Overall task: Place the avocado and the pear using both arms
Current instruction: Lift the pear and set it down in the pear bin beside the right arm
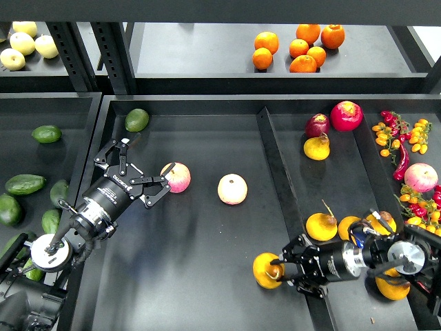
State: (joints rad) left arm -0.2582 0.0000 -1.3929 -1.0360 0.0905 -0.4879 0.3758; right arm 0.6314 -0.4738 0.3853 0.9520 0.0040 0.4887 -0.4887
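Right end effector (279,270): nearest to the camera, low at right, its fingers clamped around the pear (266,269).
Pear: just left of the tray divider (286,200), lying low.
Left end effector (157,187): fingers spread wide, holding nothing, beside a pink apple (178,177).
Avocado (136,119): far corner of the tray, apart from that end effector.
Advice: turn left arm away from the apple, approach the avocado from above along its narrow side.

Near tray, left bay: we see 2 apples (179,177) (232,189) side by side, the avocado (136,120) behind them.
Divider (275,172): pear (265,269) lies just left of it.
Back shelf (207,55): oranges (300,48) on it.
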